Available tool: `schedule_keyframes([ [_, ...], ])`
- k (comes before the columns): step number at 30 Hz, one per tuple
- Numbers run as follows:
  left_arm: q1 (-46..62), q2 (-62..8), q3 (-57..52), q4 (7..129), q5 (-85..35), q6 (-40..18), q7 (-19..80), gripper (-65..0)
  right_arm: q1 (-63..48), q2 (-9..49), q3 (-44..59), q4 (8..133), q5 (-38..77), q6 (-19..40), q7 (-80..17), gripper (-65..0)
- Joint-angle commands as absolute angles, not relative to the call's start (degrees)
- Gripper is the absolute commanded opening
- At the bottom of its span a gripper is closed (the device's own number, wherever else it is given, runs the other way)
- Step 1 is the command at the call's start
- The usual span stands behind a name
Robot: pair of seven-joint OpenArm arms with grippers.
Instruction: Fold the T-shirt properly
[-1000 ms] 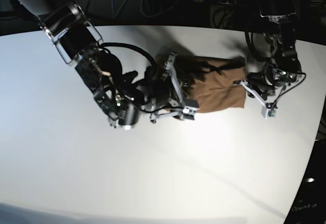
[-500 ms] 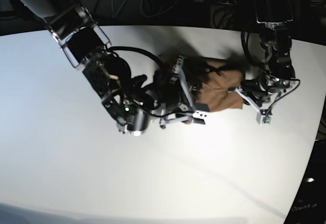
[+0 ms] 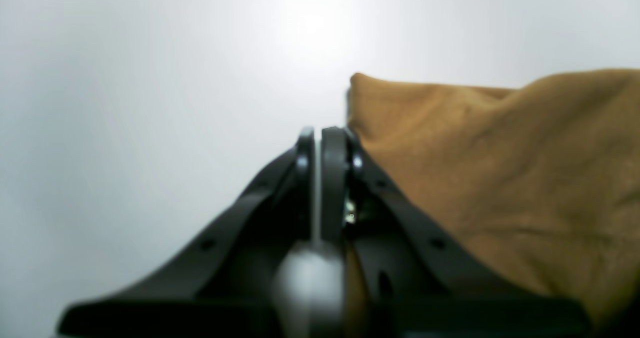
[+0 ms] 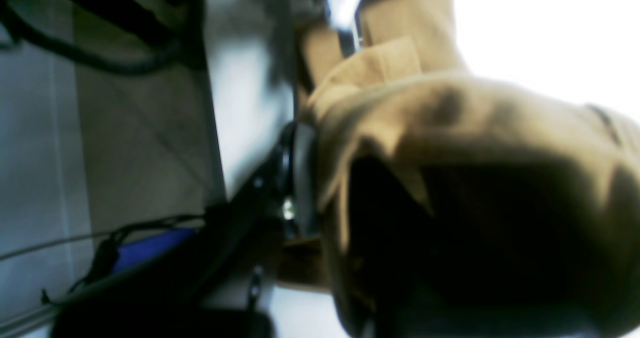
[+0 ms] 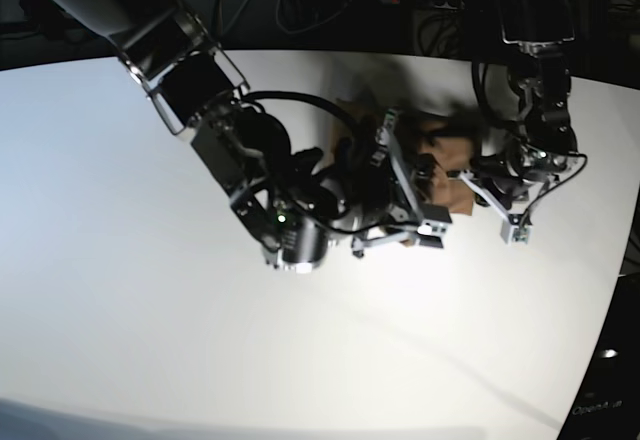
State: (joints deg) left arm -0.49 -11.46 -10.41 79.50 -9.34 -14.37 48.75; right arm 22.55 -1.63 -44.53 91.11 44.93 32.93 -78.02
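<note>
T-shirt [image 5: 452, 165] — between both end effectors

Wide bare table [image 5: 300, 360] in front of me, left and near side both free for a pass. Middle is crowded: my right pincer [image 5: 425, 222] and its arm lie across the T-shirt [image 5: 455, 192], blocking the way in from the left. My left pincer [image 5: 490, 188] sits just beside the cloth's right edge, so the two nearly meet over it. In the left wrist view the table beyond the jaws is bare. Far edge has cables [image 5: 300, 10]; right wrist view too blurred to judge clearance there.
</note>
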Motion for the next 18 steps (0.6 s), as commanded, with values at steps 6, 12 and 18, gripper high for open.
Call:
schedule_keyframes([
  [6, 1.2, -11.0, -8.8, 78.9, -9.3, -14.9, 53.8, -62.7, 24.2, -4.4, -44.3, 89.3, 46.0, 33.0, -76.7, -64.6],
  [12, 2.0, -11.0, -8.8, 79.1, -9.4, -15.2, 53.8, -62.5, 24.4, -5.0, -44.4, 88.9, 46.0, 33.0, -76.6, -64.0],
  [18, 2.2, -11.0, -8.8, 80.7, -9.4, -15.2, 53.8, -62.5, 24.3, -5.2, -44.9, 88.8, 46.0, 33.0, -76.6, -49.3],
])
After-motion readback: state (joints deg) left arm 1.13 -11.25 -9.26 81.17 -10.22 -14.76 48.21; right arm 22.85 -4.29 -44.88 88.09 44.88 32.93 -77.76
